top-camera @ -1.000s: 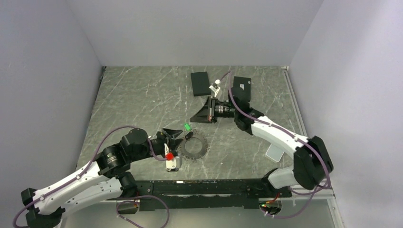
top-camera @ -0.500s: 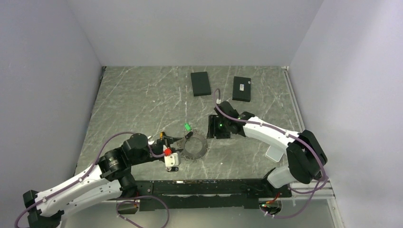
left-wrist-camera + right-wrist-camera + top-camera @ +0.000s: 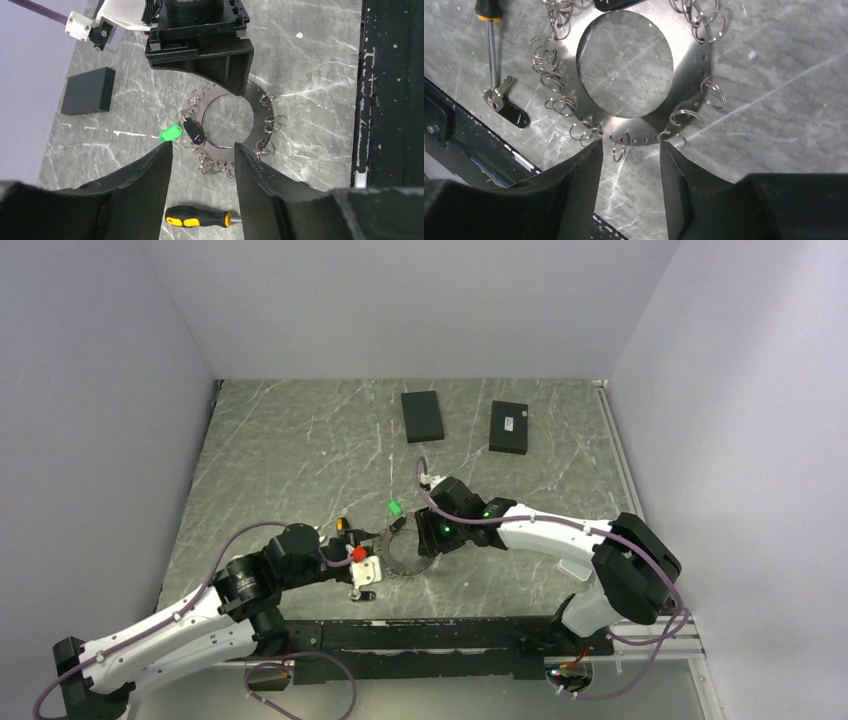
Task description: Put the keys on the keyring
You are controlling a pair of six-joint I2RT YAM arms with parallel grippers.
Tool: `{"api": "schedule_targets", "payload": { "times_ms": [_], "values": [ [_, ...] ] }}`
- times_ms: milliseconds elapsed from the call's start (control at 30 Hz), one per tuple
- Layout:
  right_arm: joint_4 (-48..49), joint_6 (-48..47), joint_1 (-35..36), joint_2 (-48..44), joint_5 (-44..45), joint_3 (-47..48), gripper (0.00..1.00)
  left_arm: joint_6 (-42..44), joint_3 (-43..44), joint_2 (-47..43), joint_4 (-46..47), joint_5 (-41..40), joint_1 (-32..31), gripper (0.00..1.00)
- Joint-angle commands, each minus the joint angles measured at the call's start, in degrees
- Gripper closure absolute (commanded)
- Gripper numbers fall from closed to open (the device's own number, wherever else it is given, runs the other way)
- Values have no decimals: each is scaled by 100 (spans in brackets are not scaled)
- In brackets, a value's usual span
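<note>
Right wrist view: one keyring (image 3: 689,75), one loose key (image 3: 507,104), one screwdriver (image 3: 490,45).

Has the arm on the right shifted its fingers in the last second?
Yes. The right gripper has come away from the left black box at the far side, toward the near edge, and is now at the keyring.
</note>
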Motion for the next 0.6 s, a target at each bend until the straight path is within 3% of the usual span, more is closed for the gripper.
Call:
{"api": "schedule_targets", "payload": {
  "times_ms": [0,200,333,567],
  "values": [
    [646,-705,78,85,-316,-36,51,-300,-108,-19,284,-357,-27,46],
    [654,-805,290,419,-399,178,53,-282,-78,-75,434,-971,-23,48],
    [579,-633,338,693,-130,283,56,-239,-94,-325,620,-1882,-22,47],
    [374,-706,339,607,466,436,60,-23,-286,-829,878,-2528,-27,43]
  ]
}}
